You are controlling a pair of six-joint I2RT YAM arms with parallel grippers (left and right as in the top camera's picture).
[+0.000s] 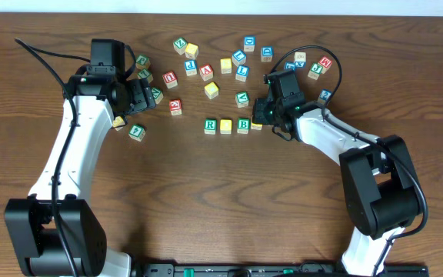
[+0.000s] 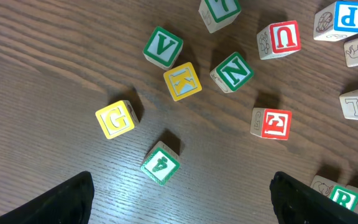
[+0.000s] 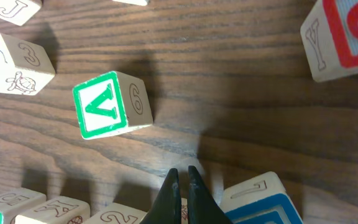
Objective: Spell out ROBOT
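A row of blocks lies at mid-table: a green R block [image 1: 210,125], a yellow block [image 1: 226,125] and a green B block [image 1: 243,125]. My right gripper [image 1: 261,115] is at the row's right end. In the right wrist view its fingers [image 3: 180,180] are shut, tips low over a block whose face is mostly hidden. A blue-framed block [image 3: 266,202] sits just right of them. A green V block [image 3: 104,104] lies ahead. My left gripper [image 1: 149,96] is open and empty [image 2: 185,208] above a green block [image 2: 160,163].
Loose letter blocks are scattered across the far half of the table [image 1: 221,65]. A red O block [image 3: 347,37] lies at the right wrist view's upper right. Yellow G [image 2: 115,118], yellow K [image 2: 183,81], green N [image 2: 233,71] and red E [image 2: 272,123] blocks lie below the left gripper.
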